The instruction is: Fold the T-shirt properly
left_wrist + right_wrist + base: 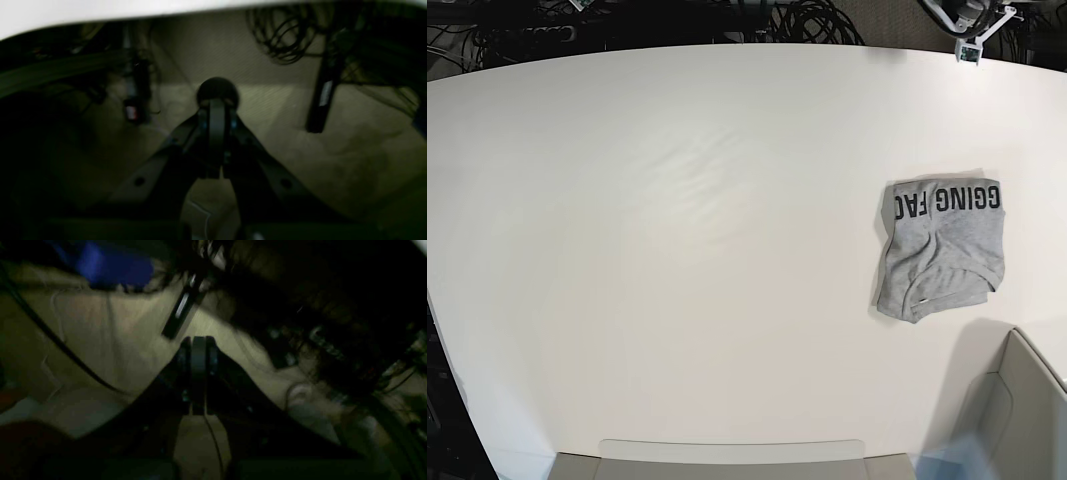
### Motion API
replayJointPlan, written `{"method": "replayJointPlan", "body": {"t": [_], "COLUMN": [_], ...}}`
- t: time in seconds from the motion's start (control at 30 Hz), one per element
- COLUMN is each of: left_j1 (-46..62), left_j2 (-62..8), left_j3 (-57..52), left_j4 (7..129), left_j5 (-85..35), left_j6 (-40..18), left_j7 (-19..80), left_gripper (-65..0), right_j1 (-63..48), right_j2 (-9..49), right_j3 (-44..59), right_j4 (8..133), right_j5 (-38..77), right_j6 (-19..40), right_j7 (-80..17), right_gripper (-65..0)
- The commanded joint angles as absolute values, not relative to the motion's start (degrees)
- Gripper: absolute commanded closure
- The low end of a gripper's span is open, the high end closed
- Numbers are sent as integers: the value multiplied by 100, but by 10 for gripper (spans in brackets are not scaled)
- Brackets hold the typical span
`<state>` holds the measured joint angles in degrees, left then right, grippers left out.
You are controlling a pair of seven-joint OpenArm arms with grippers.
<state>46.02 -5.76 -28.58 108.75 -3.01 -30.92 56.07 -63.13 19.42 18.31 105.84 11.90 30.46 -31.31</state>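
While both arms hang beyond the white table [677, 250] edge — left gripper [217, 110] and right gripper [199, 350] clenched, grasping nothing — the heather-grey cotton T-shirt [942, 255] lies folded compactly at the table's right side; folding looks finished — nothing more seems needed.

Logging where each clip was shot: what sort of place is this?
Probably a robotics lab or test bench: a wide white table with one folded T-shirt, and coiled black cables behind its far edge.

White table [677, 250] brightly lit, cables [807, 20] behind — dim carpeted floor [350, 140] below
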Motion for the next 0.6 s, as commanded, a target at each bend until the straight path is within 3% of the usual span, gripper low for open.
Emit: {"method": "replayJointPlan", "body": {"t": [0.0,0.2,0.57], "left_j1": [4673,4101,2651], "left_j2": [-593,-602,-998], "left_j3": [-2756,-1895,-1068], "left_j4": [10677,8444,4514], "left_j5": [-277,-242,-233], "left_j6": [-3064,-3055,-3037], "left_j7": [5604,5262,3301], "left_gripper": [0,0,0], "right_j1": [-6202,-5279,-3415], "right_j2": [2009,2360,2527], "right_j3": [1736,1007,-330], "right_j4": [10281,8321,4523], "right_j5": [1244,1244,1244], "right_j6": [3064,3064,3046], "right_j7": [-3037,-2686,-1015], "right_gripper": [0,0,0]}}
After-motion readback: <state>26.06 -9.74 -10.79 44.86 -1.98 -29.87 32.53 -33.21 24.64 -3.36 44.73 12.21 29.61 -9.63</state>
